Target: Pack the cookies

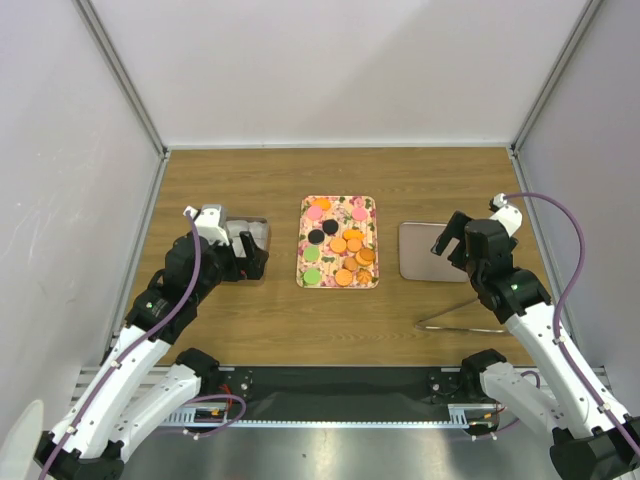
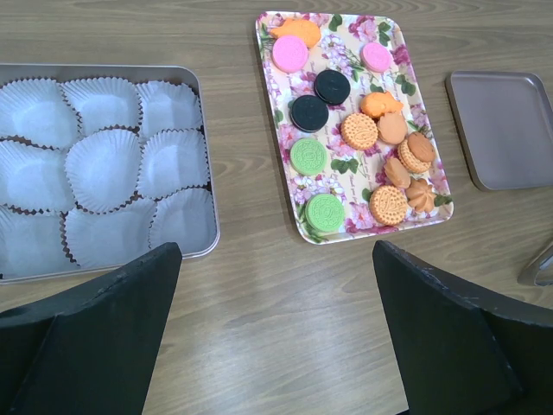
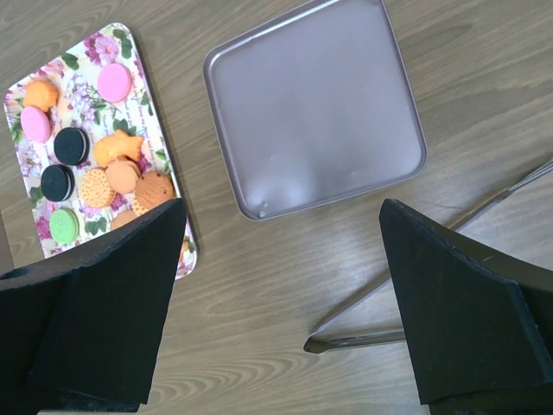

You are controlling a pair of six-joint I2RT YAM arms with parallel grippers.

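cookies [image 2: 308,156] lie past both grippers. nearest, the left gripper [image 2: 276,259] and right gripper [image 3: 281,216] hang with fingers wide apart, holding nothing. metal tongs [image 3: 346,339] rest near right. farther out, all the cookies sit on the floral tray [image 2: 344,177], between the paper-cupped tin [image 2: 210,156] on the left and the lid [image 3: 315,104] on the right.

Bright, even light is falling from above on the wooden table [image 1: 250,330], throwing only faint soft shadows and laying a dull sheen on the metal lid [image 3: 320,112], with all three views reading sharp.
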